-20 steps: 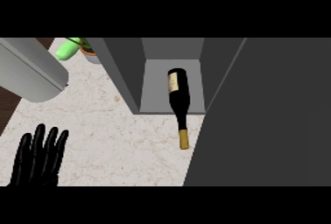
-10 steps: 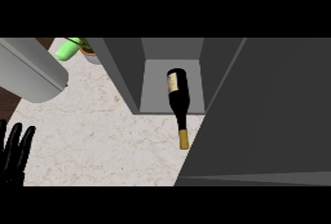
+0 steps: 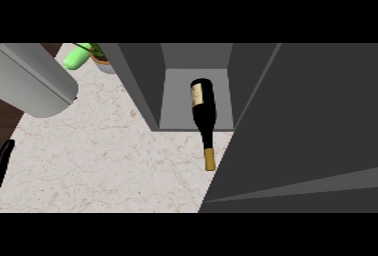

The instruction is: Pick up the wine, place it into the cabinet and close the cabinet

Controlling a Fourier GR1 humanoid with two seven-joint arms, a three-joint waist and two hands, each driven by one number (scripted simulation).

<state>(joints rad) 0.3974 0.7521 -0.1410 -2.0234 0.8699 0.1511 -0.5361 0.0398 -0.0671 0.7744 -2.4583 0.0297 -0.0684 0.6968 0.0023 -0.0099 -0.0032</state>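
One wine bottle lies with its dark body inside the cabinet and its neck out over the counter. It carries one pale label and one gold cap at the near end. There is one grey cabinet, standing open, with one wide dark door filling the right side. One speckled stone counter shows. On it at the far left are one large rounded grey object, whose kind cannot be told, and beyond it one potted plant with green leaves. One hand shows: the left hand, a thin black sliver at the left edge.
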